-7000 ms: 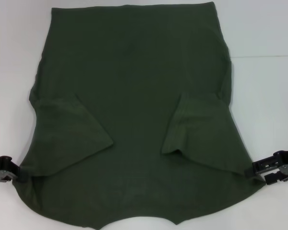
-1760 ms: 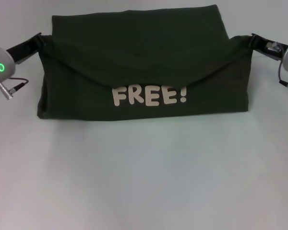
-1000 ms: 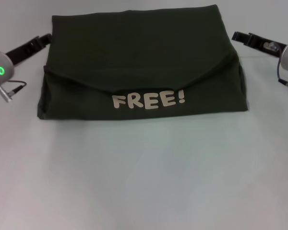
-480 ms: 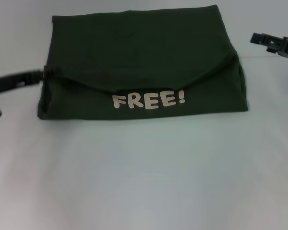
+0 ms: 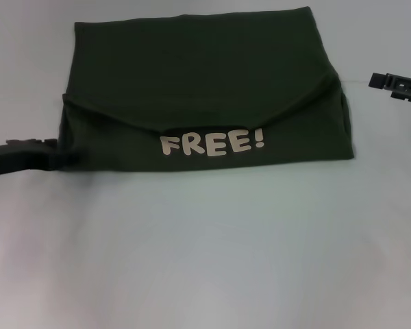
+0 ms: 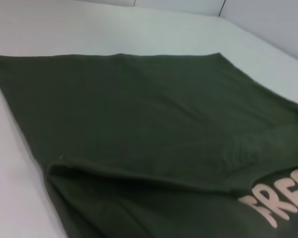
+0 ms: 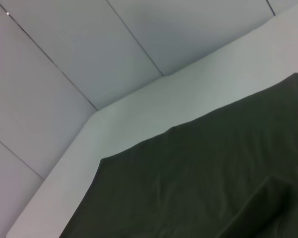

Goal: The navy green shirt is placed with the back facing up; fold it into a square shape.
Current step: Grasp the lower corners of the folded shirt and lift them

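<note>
Nearest the robot, a wide stretch of bare pale desk (image 5: 205, 260) runs from the front edge up to the folded garment, with nothing lying on it. At the shirt's near-left corner, the left end effector (image 5: 51, 156) reaches in low over the desk, its tip at or touching the fabric edge; how far its fingers are parted cannot be told. Past the bare stretch, the navy green shirt (image 5: 198, 82) lies flat as a wide rectangle, its near edge straight, cream "FREE!" lettering (image 5: 212, 143) facing up under a curved flap. Off the shirt's right side, the right end effector (image 5: 397, 83) hangs apart from the cloth, holding nothing visible, fingers unclear. Beyond the shirt's far edge, pale desk meets grey wall panels (image 7: 114, 44).
</note>
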Robot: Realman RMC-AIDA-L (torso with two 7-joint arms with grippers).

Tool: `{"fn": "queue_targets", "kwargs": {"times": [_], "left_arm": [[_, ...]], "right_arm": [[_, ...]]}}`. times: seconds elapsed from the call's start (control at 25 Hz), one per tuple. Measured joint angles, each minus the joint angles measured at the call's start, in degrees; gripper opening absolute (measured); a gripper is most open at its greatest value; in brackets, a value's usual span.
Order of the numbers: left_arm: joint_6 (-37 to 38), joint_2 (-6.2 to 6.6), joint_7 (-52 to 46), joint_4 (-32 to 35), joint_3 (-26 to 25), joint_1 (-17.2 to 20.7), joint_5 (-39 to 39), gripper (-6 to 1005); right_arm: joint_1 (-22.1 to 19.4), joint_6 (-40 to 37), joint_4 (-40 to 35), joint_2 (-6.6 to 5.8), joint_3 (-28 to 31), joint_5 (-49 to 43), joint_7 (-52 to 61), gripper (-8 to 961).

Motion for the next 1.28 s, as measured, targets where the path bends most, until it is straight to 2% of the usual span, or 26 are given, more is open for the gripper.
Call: {"fn": "queue_targets", "kwargs": {"times": [0.2,0.56,1.28], "left_arm": [[-4.3,-1.2,4.1,-1.2,0.8,-0.3,0.0,843],[-13.4,-2.14,4.7,-4.2,7.6,-1.5,0.1,839],[-14.8,-2.18,4.4,-5.2,7.6,-1.9,0.1,833]], "right_arm": [[0.0,0.0,0.0,0.0,-0.9,0.0,0.0,904],[0.1,0.1,0.0,0.0,-1.8,0.0,0.7,903],[0.9,1.2,0.0,0.0,-1.9,-1.5,1.6,902]]}}
